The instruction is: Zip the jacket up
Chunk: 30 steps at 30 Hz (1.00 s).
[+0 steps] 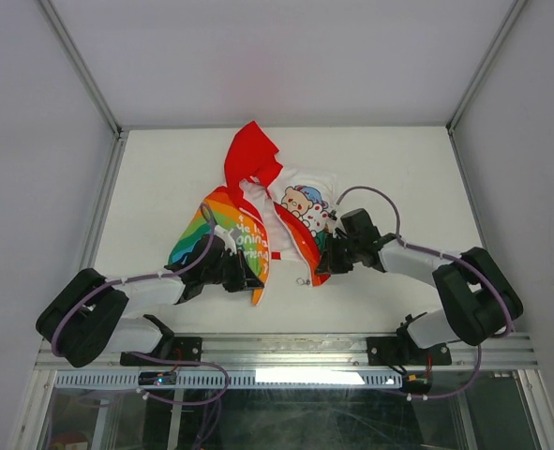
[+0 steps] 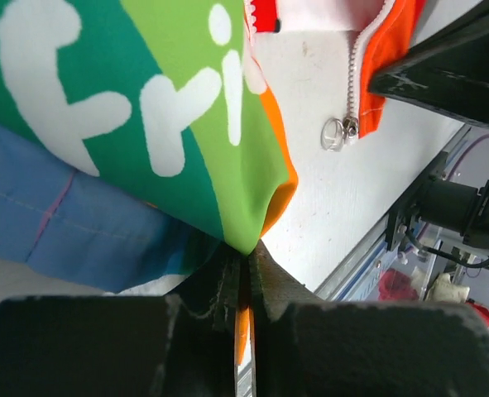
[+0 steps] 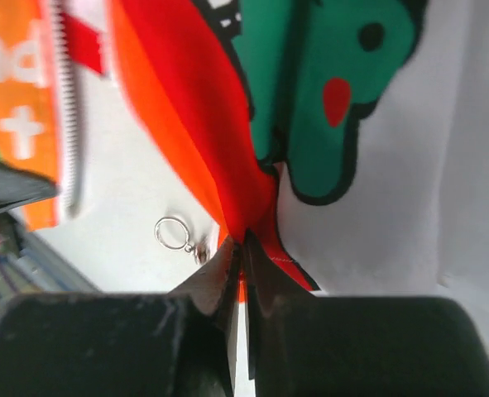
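Note:
The jacket [image 1: 258, 211] lies open in the middle of the table, red hood at the far end, rainbow panels on the left, white bear-print body on the right. My left gripper [image 1: 248, 275] is shut on the hem of the jacket's left front panel [image 2: 244, 207]. My right gripper [image 1: 331, 261] is shut on the hem of the right front panel [image 3: 244, 190]. The zipper slider with its ring pull [image 1: 303, 280] hangs at the bottom of the right panel, between the two grippers; it also shows in the left wrist view [image 2: 340, 132] and the right wrist view [image 3: 178, 234]. The zipper is undone.
The white table [image 1: 398, 169] is walled by white panels on three sides. A metal rail [image 1: 286, 352] runs along the near edge, with both arm bases on it.

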Each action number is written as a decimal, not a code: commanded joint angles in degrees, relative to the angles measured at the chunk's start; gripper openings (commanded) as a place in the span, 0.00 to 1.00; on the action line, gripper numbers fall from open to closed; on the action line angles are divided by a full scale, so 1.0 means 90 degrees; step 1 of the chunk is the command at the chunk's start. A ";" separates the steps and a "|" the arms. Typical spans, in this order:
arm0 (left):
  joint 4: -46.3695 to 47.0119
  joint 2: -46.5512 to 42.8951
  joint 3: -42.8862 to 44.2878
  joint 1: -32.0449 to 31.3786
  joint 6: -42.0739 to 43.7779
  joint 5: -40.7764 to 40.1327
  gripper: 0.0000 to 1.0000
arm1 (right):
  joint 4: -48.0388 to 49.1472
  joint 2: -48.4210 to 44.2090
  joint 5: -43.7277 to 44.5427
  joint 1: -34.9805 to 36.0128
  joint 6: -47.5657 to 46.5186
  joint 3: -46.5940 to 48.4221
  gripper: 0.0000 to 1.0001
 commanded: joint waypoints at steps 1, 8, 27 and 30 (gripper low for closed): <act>0.0823 0.0067 0.0124 -0.0038 0.0045 0.0045 0.05 | -0.0700 -0.0018 0.1731 0.0172 -0.0064 0.0159 0.07; 0.0541 -0.0096 0.0192 -0.0032 0.0229 -0.0143 0.07 | -0.2427 -0.0549 0.3249 0.1354 0.0036 0.1192 0.31; 0.0039 -0.0480 0.0302 -0.0201 0.0533 -0.0503 0.10 | -0.3199 0.1298 0.3574 0.2104 -0.0131 0.2418 0.49; 0.0053 -0.0487 0.0288 -0.0223 0.0515 -0.0508 0.12 | -0.3035 0.1598 0.3457 0.2081 -0.0191 0.2342 0.50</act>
